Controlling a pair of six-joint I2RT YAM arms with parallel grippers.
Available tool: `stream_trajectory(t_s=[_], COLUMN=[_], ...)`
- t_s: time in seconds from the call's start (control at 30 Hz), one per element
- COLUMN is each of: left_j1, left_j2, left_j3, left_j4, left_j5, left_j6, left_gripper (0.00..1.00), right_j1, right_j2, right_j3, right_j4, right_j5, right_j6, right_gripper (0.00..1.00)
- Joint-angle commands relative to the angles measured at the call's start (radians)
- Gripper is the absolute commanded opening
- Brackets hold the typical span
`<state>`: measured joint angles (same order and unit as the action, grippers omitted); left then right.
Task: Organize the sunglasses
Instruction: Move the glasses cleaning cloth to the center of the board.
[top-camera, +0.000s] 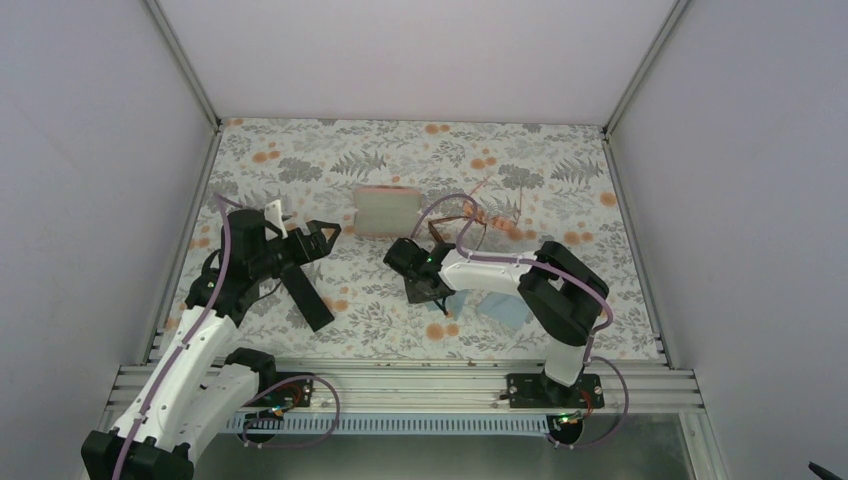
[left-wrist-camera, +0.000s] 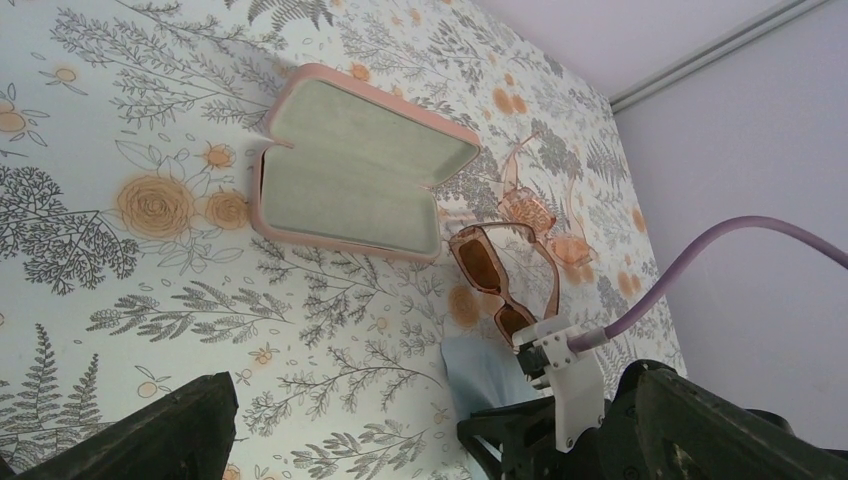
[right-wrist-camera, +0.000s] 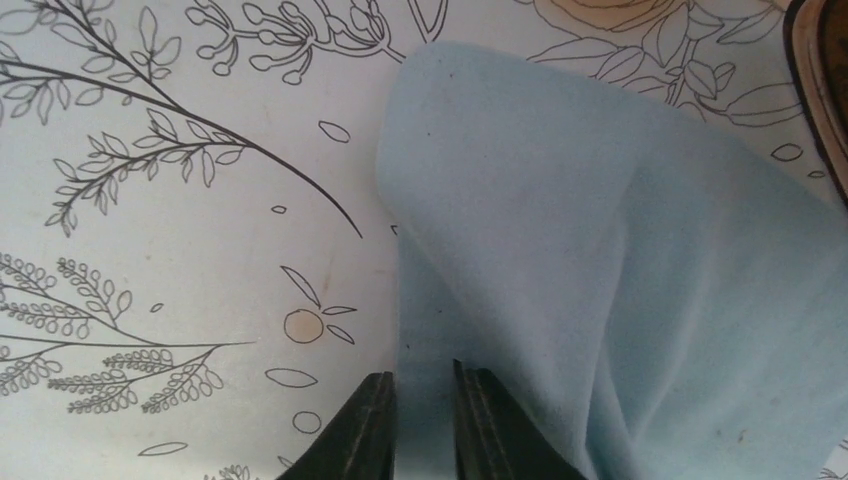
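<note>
Pinching a fold of the blue cloth (right-wrist-camera: 600, 250), the right gripper (right-wrist-camera: 420, 385) seems to have its jaws closed on it; the left gripper (top-camera: 322, 235) hangs with jaws wide open. Neither pair is packed. Next calls for letting the cloth go. The brown sunglasses (left-wrist-camera: 478, 262) lie on the bench (left-wrist-camera: 150, 120) beside the open pink case (left-wrist-camera: 350, 165), long axis slanting from its corner toward the right arm; the pale pair (left-wrist-camera: 530, 208) lies just beyond.

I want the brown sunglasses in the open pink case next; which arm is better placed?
Probably left: the left gripper is open and empty, facing the pink case and brown sunglasses. The right gripper is shut on the blue cloth.
</note>
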<state>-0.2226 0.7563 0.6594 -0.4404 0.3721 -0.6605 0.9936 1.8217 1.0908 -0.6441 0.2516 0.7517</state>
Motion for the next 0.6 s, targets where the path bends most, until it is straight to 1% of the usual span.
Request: stream_trajectory(t_s=[0.0,0.07,0.17,0.23,0.3,0.43,0.57], left_j1=[0.0,0.0,0.0,0.0,0.0,0.0,-0.001], left_j2=[-0.012,-0.014,-0.019,-0.021,-0.021,-0.024,-0.025], left_j3=[-0.007,-0.006,-0.006,-0.006,-0.005,-0.003,-0.008], left_j4=[0.02,0.019,0.017,0.016,0.014,0.01,0.008], left_j5=[0.011,0.009,0.007,0.007,0.007,0.005,0.004], left_j6=[-0.005,-0.002,-0.001,0.0,-0.001,0.001,0.0], left_gripper=[0.98,0.98,0.99,0.99,0.99,0.99,0.99], right_j1=[0.001,0.001,0.001,0.002,0.001,0.003,0.019], right_j2=[0.038,0.036,0.006,-0.017,-0.039,-0.073,-0.058], right_j3=[-0.02,-0.021,-0.023,-0.02,-0.017,-0.024,-0.02], right_j4=[-0.006,-0.013,0.009,0.041,0.084,0.192,0.275], right_j5=[0.013,0.018,0.002,-0.036,-0.11,-0.329,-0.408], right_j6=[0.033,0.04,0.031,0.012,-0.012,-0.02,0.014], right_gripper=[0.13,0.05,0.04,0.04,0.04,0.04,0.04])
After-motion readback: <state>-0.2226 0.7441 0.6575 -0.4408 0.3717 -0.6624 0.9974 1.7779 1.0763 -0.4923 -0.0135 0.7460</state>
